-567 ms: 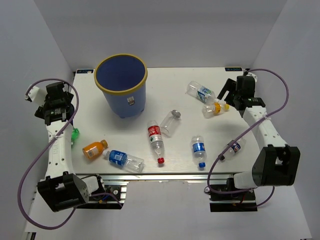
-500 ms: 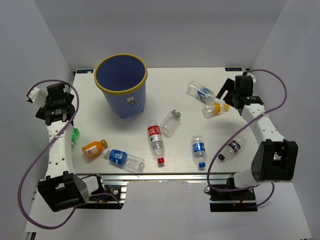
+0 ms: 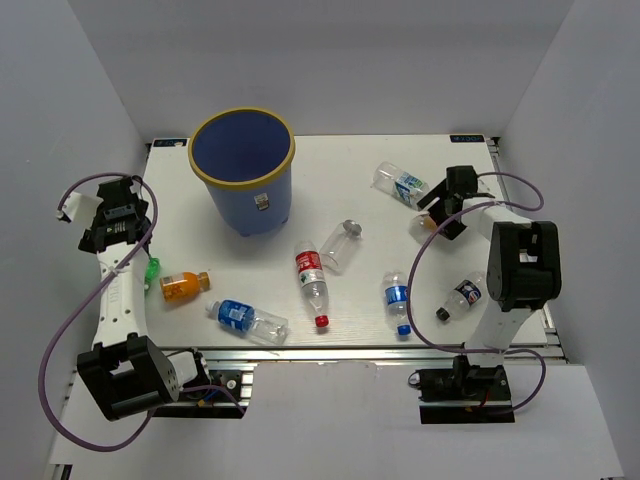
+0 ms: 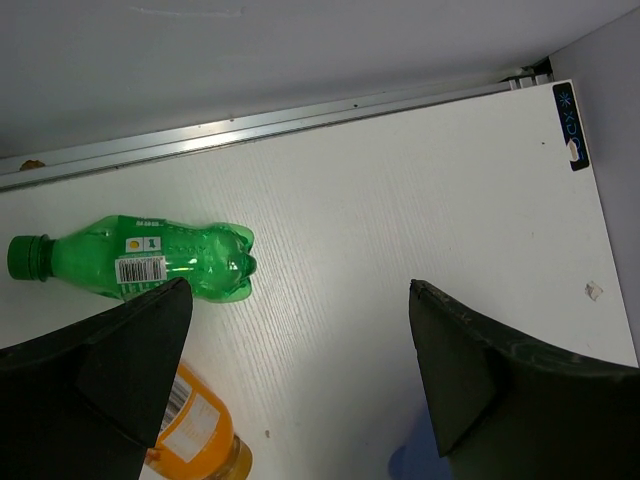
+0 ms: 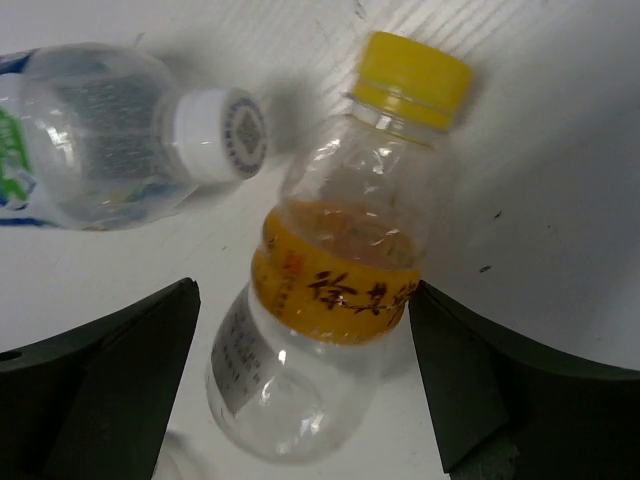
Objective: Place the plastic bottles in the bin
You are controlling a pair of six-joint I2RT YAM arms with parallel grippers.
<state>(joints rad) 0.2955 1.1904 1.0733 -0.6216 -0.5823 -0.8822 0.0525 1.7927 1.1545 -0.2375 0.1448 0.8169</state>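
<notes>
While my right pincer [image 5: 303, 288] hung spread wide and empty over the yellow-capped bottle [image 5: 335, 250], right of centre in the overhead view, I judged this the approach; next needed: lower, close about its middle, carry to the bin [image 3: 245, 205], upper left.

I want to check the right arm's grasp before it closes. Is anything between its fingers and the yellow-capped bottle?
Nothing visible stands between them. The open right gripper straddles the yellow-capped bottle. A white-capped bottle lies close beside its shoulder, but not in between.
</notes>
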